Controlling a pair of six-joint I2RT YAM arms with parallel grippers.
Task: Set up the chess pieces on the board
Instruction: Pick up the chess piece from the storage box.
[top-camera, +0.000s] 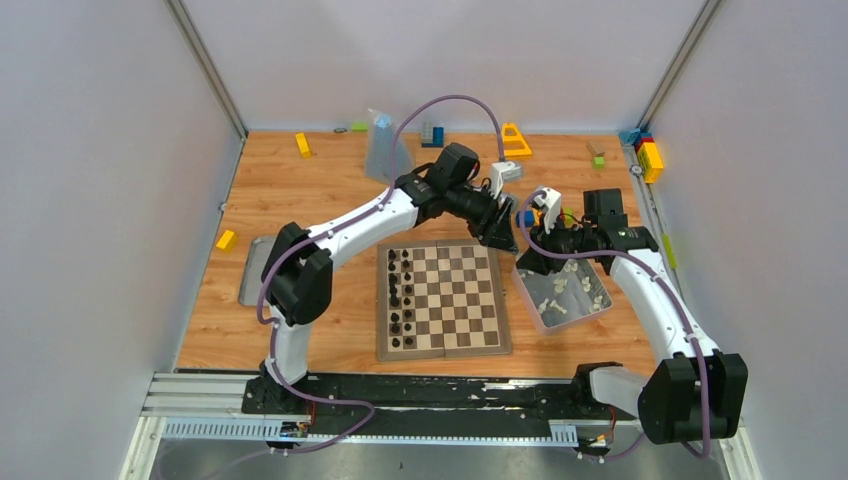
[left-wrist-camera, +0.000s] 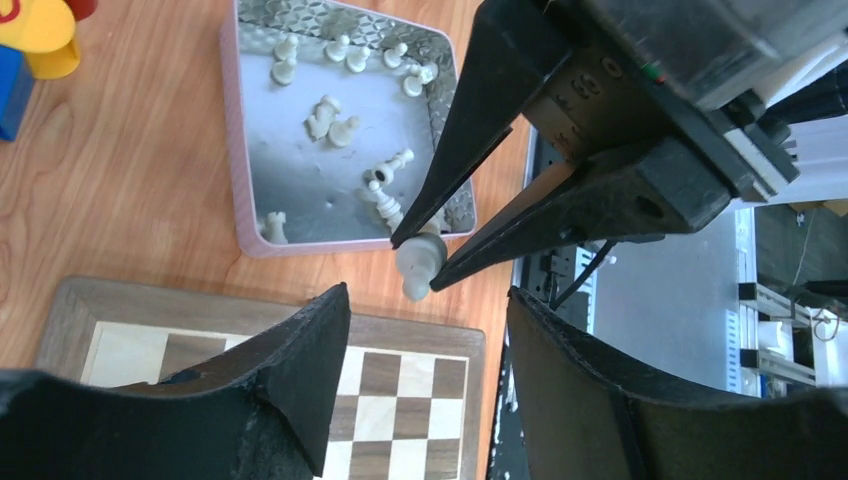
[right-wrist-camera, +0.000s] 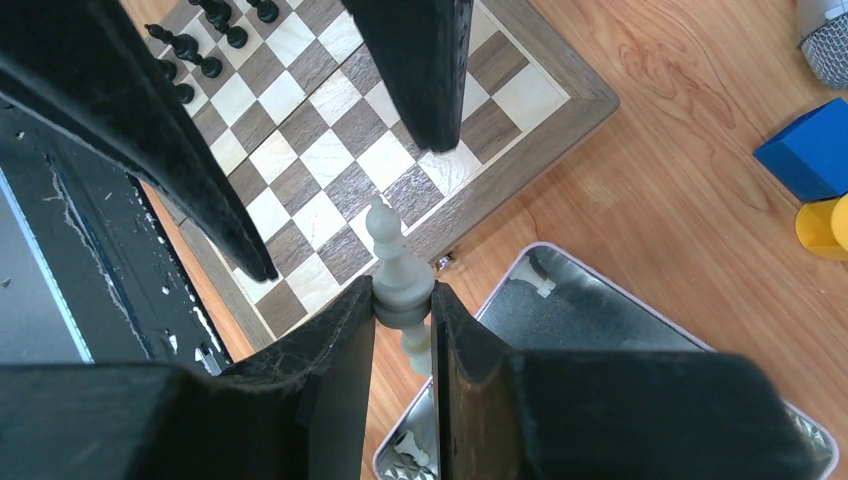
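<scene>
The board lies in the middle of the table, with black pieces on its left columns. Loose white chess pieces lie in a metal tin to its right. My right gripper is shut on the base of one white piece and holds it in the air over the gap between tin and board corner. That piece also shows in the left wrist view. My left gripper is open and empty, facing the piece's tip; its dark fingers hang over the board's corner.
A flat metal lid lies left of the board, and a yellow block near it. Toy blocks and a clear container stand along the back. Blue and yellow toys sit beside the tin.
</scene>
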